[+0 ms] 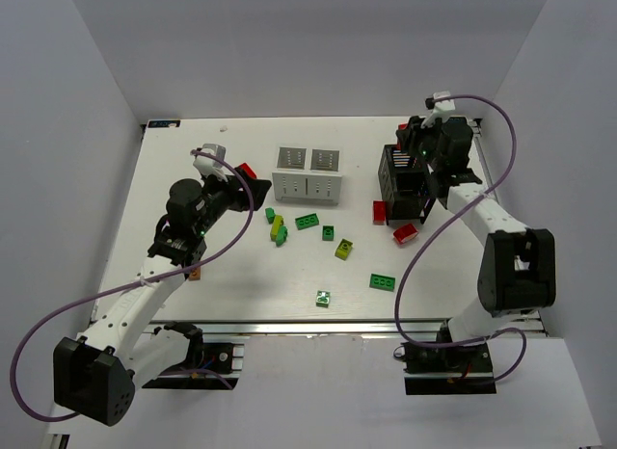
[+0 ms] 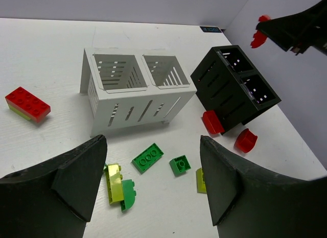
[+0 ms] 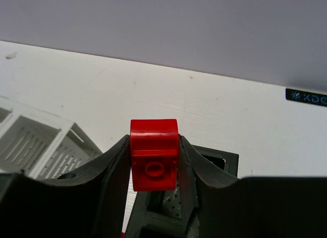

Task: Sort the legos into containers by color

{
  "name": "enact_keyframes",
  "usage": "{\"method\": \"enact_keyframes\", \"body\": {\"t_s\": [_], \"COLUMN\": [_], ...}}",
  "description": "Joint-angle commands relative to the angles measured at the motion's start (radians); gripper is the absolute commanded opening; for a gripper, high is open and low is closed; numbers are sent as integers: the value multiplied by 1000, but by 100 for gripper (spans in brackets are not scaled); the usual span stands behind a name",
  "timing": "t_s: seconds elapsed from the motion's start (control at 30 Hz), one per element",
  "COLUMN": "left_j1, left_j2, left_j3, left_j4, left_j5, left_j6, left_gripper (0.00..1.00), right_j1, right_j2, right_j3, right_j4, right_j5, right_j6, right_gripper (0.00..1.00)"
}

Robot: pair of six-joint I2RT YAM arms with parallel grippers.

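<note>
Now gripping red brick (image 3: 153, 169) firmly in right gripper (image 3: 153, 148), over black box (image 3: 217, 159). Centre above one compartment, drop low past rim, then release; avoid bouncing out. Note left gripper (image 2: 153, 164) splayed, empty, above table (image 2: 51, 59) near white box (image 2: 127, 108).

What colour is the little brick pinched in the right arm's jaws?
The brick is red, clearest in the right wrist view.
</note>
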Motion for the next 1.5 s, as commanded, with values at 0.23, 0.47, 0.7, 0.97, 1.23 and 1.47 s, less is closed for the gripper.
{"method": "enact_keyframes", "body": {"t_s": [0.23,0.47,0.7,0.97,1.23,1.47], "left_j1": [-3,-5,-6,-8,-11,-12], "left_j2": [-14,-9,-14,-15,-17,-18], "left_j3": [37,37,38,38,38,38], "left_j4": [-2,-3,-6,-6,-6,-6], "left_j5": [1,1,0,-2,0,1], "left_j6": [11,11,14,16,17,19], "left_gripper": [83,83,83,83,83,83], "right_j1": [2,-1,-3,-15,-19,-24], "right_j2": [90,130,141,142,141,138], "right_j3": [52,58,67,67,66,66], "right_j4": [30,27,24,29,26,23], "right_j5": [82,80,117,117,116,113], "right_j6": [-13,-27,-43,-41,-41,-41], "right_gripper": [0,5,10,27,42,52]}}
